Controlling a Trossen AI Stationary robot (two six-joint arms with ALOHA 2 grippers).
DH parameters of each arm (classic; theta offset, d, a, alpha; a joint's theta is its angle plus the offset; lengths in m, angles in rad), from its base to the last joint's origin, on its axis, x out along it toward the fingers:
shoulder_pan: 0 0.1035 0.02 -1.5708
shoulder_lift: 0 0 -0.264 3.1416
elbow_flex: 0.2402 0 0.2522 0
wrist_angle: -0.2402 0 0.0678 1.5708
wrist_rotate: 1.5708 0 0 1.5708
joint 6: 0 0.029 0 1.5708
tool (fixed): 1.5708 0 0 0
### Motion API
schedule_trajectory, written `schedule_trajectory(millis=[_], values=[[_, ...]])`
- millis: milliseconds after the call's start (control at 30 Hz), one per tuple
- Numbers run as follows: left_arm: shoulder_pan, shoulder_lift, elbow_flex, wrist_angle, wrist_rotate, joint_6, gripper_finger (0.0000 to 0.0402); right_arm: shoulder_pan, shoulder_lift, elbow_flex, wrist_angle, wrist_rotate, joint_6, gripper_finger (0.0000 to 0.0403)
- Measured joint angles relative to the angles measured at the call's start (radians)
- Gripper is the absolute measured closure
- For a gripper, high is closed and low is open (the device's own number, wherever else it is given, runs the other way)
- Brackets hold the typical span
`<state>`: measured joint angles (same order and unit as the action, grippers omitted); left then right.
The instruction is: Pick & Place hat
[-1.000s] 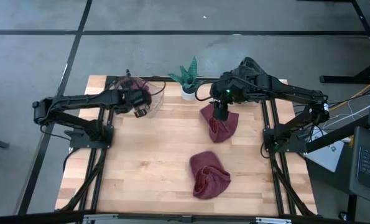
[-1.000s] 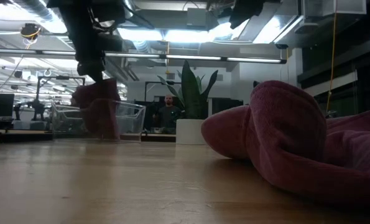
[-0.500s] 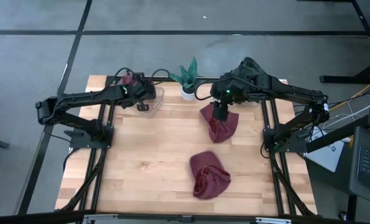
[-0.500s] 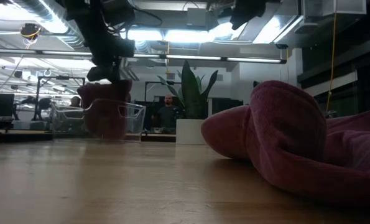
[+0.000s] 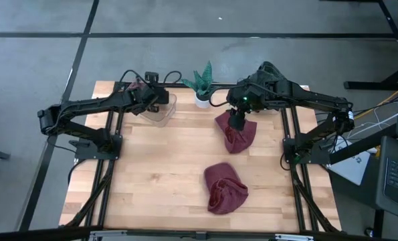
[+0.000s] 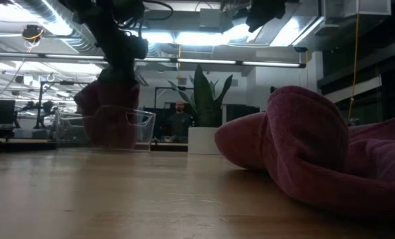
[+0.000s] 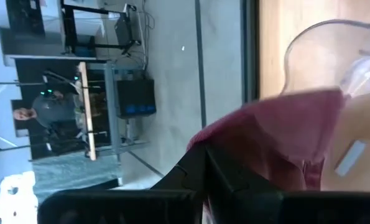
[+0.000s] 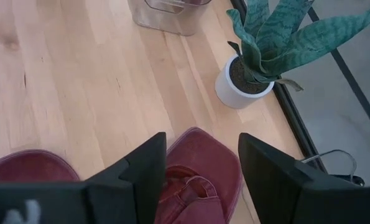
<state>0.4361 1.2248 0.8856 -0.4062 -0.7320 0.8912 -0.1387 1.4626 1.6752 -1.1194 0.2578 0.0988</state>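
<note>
Three maroon hats show. One hat (image 5: 138, 86) (image 7: 278, 143) is in my left gripper (image 5: 152, 95) (image 6: 119, 63), which is shut on it over the clear plastic bin (image 5: 158, 110) (image 6: 104, 126) at the table's far left. It hangs down into the bin (image 7: 324, 43). A second hat (image 5: 237, 135) (image 8: 194, 177) lies crumpled near the far right. My right gripper (image 5: 237, 120) (image 8: 200, 171) is part open high above it. The third hat (image 5: 225, 188) (image 6: 310, 156) lies crumpled near the table's middle front. My left gripper pinches the hat's upper fabric (image 7: 259, 165) between its two fingers, coming from above. The hat hangs below the fingers, and its lower part (image 6: 107, 113) is inside the clear bin. Whether it rests on the bin's floor I cannot tell.
A potted plant (image 5: 203, 86) (image 8: 253, 68) in a white pot stands at the far edge between the bin and the second hat. Bare wood lies across the table's left and near parts (image 5: 152, 174). A person is in the room beyond (image 6: 179, 119).
My left gripper has moved toward the table's far edge and a little right over the bin, turning as it went, still shut on the hat. The hat stayed hanging in the bin. My right arm has kept still.
</note>
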Motion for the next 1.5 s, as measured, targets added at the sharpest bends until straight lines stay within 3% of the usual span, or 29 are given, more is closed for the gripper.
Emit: schedule_trajectory(millis=[400,733,1100,1333,1500], values=[[0.031,-0.015,0.092,-0.071,0.003,0.133,0.0400,0.000,0.000,0.000,0.000,0.000,0.006,0.0202],[0.026,-0.049,0.132,-0.220,0.086,0.106,0.0400,0.000,0.000,0.000,0.000,0.000,0.003,0.0202],[-0.169,-0.095,0.132,-0.614,0.330,-0.171,0.0399,-0.002,0.000,0.000,-0.019,0.002,-0.002,0.0202],[-0.262,-0.080,0.132,-0.665,0.294,-0.514,0.0392,-0.010,0.000,0.000,-0.019,0.003,-0.014,0.0202],[-0.301,-0.080,0.111,-0.704,0.293,-0.714,0.0364,-0.010,0.000,0.000,-0.018,0.002,-0.033,0.0202]])
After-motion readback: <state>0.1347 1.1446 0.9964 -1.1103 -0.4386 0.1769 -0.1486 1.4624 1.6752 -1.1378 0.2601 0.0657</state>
